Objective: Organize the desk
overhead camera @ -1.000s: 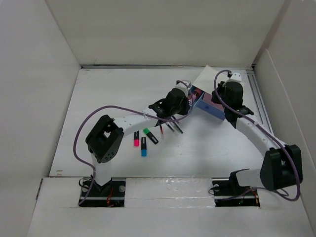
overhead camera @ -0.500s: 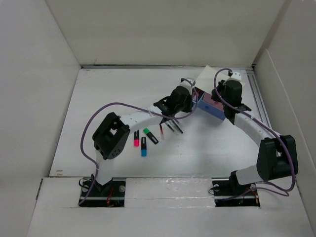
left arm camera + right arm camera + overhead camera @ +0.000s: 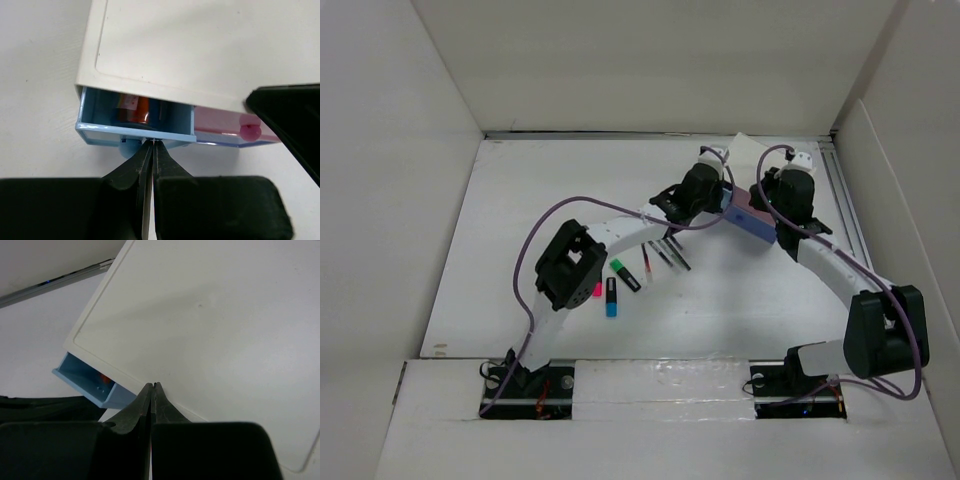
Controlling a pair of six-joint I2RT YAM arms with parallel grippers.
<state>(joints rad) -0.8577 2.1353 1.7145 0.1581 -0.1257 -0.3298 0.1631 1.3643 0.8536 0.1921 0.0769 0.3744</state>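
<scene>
The desk (image 3: 540, 200) is a white tabletop walled by white panels. A small white drawer box (image 3: 744, 156) stands at its back right. My left gripper (image 3: 718, 192) is shut, and its tips (image 3: 153, 143) press the front of the partly open blue drawer (image 3: 135, 131), beside its blue knob (image 3: 128, 148). Orange and dark items lie in that drawer. A pink drawer (image 3: 220, 129) sits to the right. My right gripper (image 3: 766, 200) is shut, and its tips (image 3: 153, 385) rest on the front edge of the box's white top (image 3: 210, 330).
Pink (image 3: 597, 289), blue (image 3: 611, 298) and green (image 3: 625, 275) markers, a red pen (image 3: 647, 264) and black pens (image 3: 671, 255) lie mid-desk under my left arm. A metal rail (image 3: 840, 190) runs along the right wall.
My left gripper has moved back and right against the blue drawer, which looks pushed further into the box. My right gripper stays on the box top.
</scene>
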